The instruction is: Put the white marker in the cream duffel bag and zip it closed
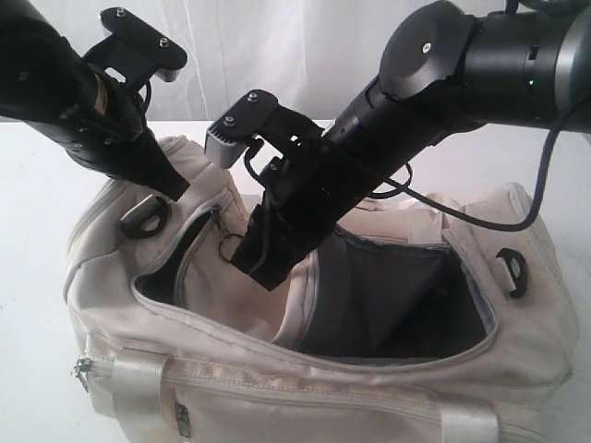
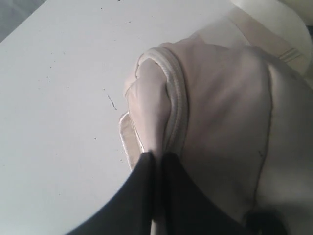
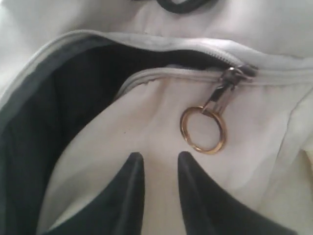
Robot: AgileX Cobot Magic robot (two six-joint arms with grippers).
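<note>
Floppy cream duffel bag (image 1: 369,374) gapes unzipped on the table (image 1: 28,185), left jaws pinched shut on its end fold (image 2: 156,107), right jaws slightly parted, empty, beside the gold zipper ring (image 3: 183,127) we'd grip; we see no white marker.

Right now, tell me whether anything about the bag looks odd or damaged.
Nothing looks damaged. The bag gapes open, its end bunched where the left gripper pinches the fabric. The zipper ring hangs free near the open right gripper.
</note>
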